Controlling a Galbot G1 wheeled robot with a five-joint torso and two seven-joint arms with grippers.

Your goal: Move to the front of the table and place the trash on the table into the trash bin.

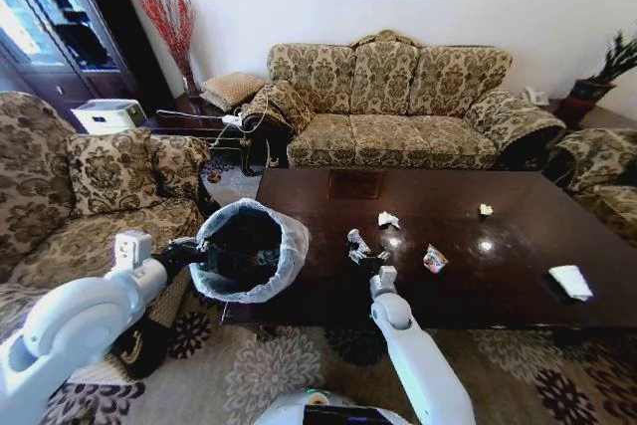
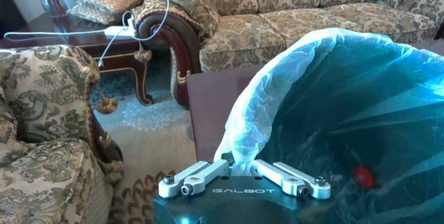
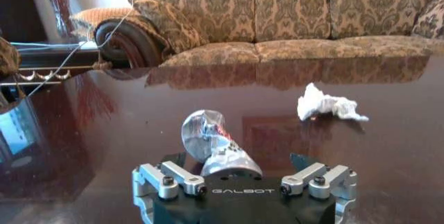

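My left gripper (image 1: 195, 252) is shut on the rim of the trash bin (image 1: 249, 251), a black bin lined with a translucent bag (image 2: 277, 83), and holds it at the table's (image 1: 518, 246) left end. A red cap (image 2: 361, 176) lies inside the bin. My right gripper (image 1: 370, 264) is moving in over the table's near edge, open. A crushed silvery can (image 3: 213, 145) sits between its spread fingers. More trash lies on the table: a white paper wad (image 3: 326, 104), a small wad (image 1: 486, 210), a wrapper (image 1: 434, 259) and a flat white paper (image 1: 570, 281).
A patterned sofa (image 1: 398, 106) stands behind the table. An armchair (image 1: 90, 196) is on the left, another (image 1: 602, 171) on the right. A side table (image 2: 69, 31) with cables sits in the far left corner. Patterned carpet (image 1: 259, 375) lies under me.
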